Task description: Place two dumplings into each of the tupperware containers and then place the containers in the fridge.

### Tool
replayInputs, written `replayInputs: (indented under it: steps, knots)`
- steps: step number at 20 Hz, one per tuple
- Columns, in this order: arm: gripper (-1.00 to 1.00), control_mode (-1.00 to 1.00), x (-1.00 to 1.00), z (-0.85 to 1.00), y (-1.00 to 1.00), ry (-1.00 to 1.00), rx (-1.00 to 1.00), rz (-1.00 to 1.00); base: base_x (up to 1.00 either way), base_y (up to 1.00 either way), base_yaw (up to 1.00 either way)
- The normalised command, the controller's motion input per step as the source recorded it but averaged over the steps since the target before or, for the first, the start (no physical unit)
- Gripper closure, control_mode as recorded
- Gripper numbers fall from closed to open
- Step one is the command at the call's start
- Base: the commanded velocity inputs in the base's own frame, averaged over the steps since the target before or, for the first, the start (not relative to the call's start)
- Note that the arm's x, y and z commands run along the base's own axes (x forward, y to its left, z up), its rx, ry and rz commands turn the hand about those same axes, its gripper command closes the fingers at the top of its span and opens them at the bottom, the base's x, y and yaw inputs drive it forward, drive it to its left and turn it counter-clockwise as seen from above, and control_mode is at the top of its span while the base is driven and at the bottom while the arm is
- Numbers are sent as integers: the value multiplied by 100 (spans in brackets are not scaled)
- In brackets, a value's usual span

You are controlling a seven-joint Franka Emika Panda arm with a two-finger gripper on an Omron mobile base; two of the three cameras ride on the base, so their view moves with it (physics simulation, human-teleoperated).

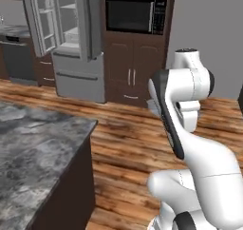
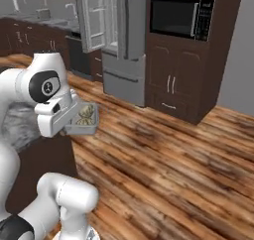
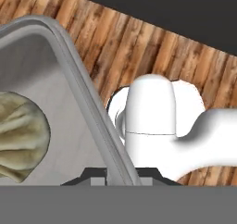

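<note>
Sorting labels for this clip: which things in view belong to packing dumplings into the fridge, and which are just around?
Part of the job: tupperware container held in the shut gripper; dumplings inside it; fridge, door open.

Just around: black microwave; grey stone counter; dark cabinets.

You are looking across a floor of warm brown wooden planks toward tall dark brown wooden cabinets with slim metal handles. A black built-in microwave sits in them at the top. To your left stands a dark-sided counter with a mottled grey stone top. A plain grey wall closes the right side.
</note>
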Motion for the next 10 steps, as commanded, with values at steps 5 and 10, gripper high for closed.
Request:
replayInputs:
  steps: [5,10]
  knots:
    - [100,100,0,0,0,0,0,0,58,-100,50]
    - [100,100,0,0,0,0,0,0,66,-76,63]
